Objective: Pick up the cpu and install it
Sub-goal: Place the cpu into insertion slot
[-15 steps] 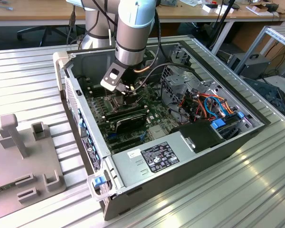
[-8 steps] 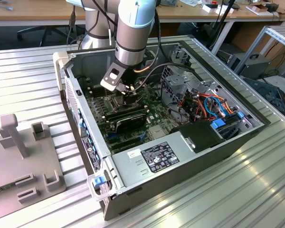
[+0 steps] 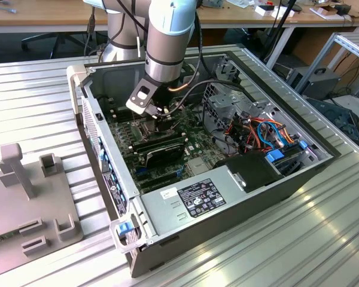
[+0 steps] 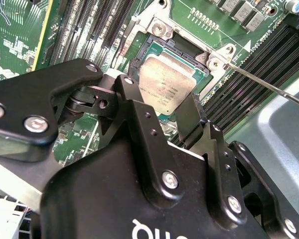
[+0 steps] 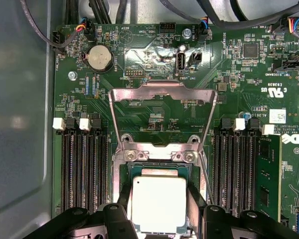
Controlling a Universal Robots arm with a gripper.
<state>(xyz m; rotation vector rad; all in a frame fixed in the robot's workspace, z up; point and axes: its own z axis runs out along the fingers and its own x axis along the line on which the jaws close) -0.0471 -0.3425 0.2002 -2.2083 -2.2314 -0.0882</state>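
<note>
The pincer hangs over the socket, its fingers closed narrowly on two opposite edges of the cpu. The chip lies flat between them, squarely above the socket's bed, with the load frame swung open beyond.

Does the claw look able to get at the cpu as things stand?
Probably yes. The black claw hangs right over the small, pale grey-tan square cpu. The hinged metal frame beside it stands open, off the chip, and nothing seems to cover it.
</note>
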